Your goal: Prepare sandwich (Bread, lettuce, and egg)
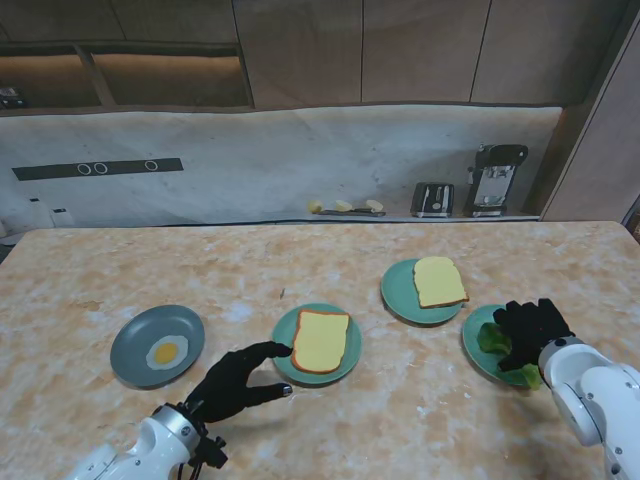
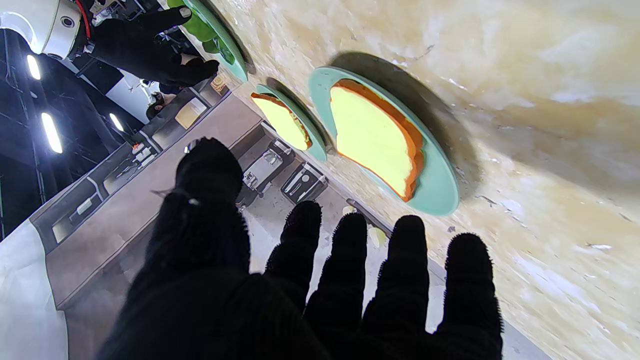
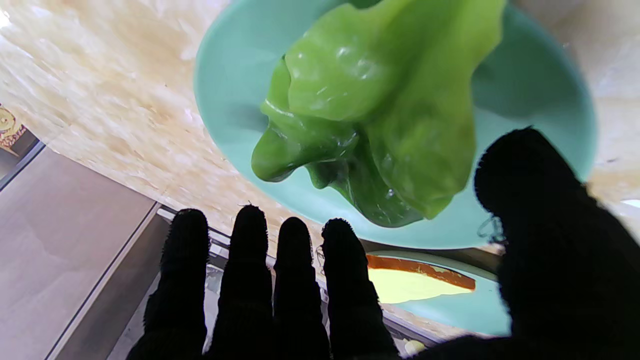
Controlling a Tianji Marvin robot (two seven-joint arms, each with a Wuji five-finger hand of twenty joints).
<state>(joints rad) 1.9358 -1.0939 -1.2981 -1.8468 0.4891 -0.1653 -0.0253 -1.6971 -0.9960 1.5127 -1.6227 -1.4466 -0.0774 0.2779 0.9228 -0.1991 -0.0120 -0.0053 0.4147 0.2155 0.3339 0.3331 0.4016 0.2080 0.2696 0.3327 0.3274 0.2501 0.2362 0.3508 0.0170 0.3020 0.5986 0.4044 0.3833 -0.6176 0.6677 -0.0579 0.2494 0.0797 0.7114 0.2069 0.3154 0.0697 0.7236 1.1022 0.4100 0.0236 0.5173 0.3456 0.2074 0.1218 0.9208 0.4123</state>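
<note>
Now | left hand [image 1: 232, 384] fingers spread, empty | right hand [image 1: 527, 333] fingers spread over lettuce [image 3: 370, 115], empty

Toaster [image 1: 432, 199]; coffee machine [image 1: 497, 178]

Left arm [image 1: 130, 455]: rises from the near left corner, white casing, wrist angled toward the table's middle. Left hand [image 1: 232, 382]: black-gloved, palm sideways, fingers spread and extended, holding nothing. Right arm [image 1: 600, 405]: rises from the near right corner. Right hand [image 1: 528, 330]: black-gloved, palm down, fingers [image 3: 295, 270] straight and side by side, thumb [image 3: 530, 185] set apart, nothing grasped.
</note>
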